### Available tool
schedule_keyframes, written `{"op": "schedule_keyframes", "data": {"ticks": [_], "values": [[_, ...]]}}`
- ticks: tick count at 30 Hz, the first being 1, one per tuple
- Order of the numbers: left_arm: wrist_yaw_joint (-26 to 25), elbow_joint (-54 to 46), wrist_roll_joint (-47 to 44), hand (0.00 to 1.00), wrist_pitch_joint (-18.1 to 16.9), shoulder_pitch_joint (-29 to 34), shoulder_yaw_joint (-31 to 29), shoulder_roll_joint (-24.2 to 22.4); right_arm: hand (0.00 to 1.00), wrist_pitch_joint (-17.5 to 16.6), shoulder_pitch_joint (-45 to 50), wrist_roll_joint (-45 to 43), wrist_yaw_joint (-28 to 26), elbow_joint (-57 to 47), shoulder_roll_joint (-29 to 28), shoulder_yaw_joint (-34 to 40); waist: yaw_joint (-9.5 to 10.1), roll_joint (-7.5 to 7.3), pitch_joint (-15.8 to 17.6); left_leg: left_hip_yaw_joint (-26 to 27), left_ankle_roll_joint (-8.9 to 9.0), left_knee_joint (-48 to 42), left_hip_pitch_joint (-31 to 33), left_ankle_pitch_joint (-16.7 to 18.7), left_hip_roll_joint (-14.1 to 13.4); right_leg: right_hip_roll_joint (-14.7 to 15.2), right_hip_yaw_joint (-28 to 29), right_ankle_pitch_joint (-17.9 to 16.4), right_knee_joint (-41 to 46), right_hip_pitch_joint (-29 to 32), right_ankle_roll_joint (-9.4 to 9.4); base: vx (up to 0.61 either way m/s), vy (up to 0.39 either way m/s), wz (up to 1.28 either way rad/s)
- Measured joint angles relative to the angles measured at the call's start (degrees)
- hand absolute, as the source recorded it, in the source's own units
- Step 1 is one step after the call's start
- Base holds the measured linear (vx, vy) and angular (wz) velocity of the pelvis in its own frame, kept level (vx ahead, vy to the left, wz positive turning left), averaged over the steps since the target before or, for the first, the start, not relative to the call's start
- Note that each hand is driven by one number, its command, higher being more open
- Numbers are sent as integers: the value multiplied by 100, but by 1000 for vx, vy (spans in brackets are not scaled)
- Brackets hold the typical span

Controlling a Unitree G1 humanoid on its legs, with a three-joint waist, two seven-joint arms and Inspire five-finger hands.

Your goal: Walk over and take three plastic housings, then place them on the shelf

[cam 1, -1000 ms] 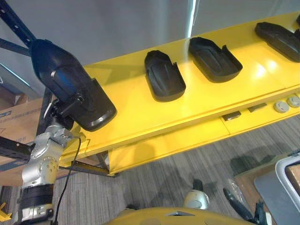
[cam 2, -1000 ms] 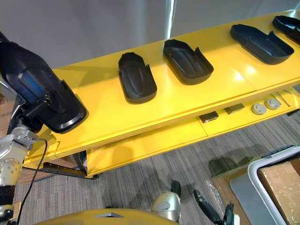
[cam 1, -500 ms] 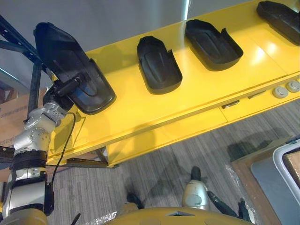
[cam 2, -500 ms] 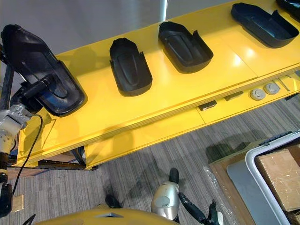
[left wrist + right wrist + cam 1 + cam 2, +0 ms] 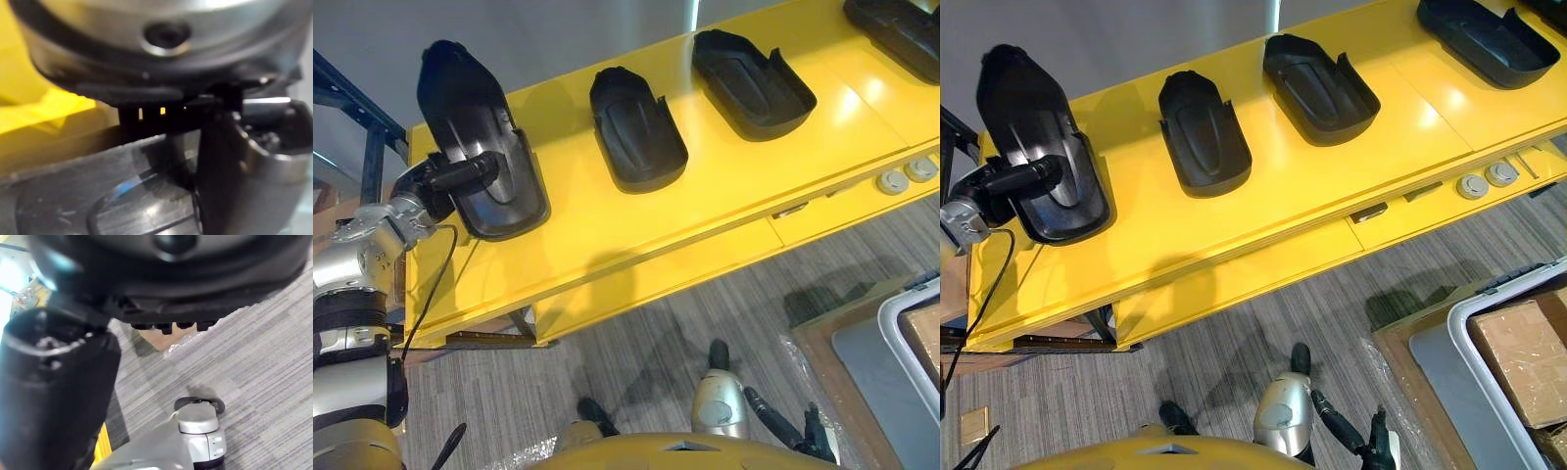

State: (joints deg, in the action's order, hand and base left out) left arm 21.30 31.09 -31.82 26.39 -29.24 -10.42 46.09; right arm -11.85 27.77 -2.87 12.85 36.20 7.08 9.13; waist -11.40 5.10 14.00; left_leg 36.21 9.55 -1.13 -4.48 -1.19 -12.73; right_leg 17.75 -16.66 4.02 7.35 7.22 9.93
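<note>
Down and inboard swings the left hand, bringing the long black plastic housing from off the end to over the left end of the glossy yellow shelf. Its fingers are clamped across the housing's rim, though I can't tell if it has touched down. Just beside it lies a second black housing, with a third black housing further right. The right hand hangs low, fingers loose and apart.

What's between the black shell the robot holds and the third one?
A second black plastic housing on the yellow shelf, beside the held housing in the left hand, in both eye views.
</note>
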Motion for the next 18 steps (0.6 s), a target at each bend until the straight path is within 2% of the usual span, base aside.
{"op": "schedule_keyframes", "data": {"ticks": [8, 18], "values": [[198, 121, 126, 0, 236, -84, 126, 5, 100, 86, 1, -83, 6, 6, 3, -48, -12, 29, -18, 1, 5, 26, 0, 3, 6, -6, -31, 31, -88, -48, 32, 0, -1, 1], [229, 547, 347, 0, 228, -293, 183, 5, 100, 80, -1, -82, 76, 15, 4, -132, -78, 13, -8, 2, 9, 5, 1, 6, -4, -20, -40, 67, -159, -86, 35, 0, 0, 0]]}}
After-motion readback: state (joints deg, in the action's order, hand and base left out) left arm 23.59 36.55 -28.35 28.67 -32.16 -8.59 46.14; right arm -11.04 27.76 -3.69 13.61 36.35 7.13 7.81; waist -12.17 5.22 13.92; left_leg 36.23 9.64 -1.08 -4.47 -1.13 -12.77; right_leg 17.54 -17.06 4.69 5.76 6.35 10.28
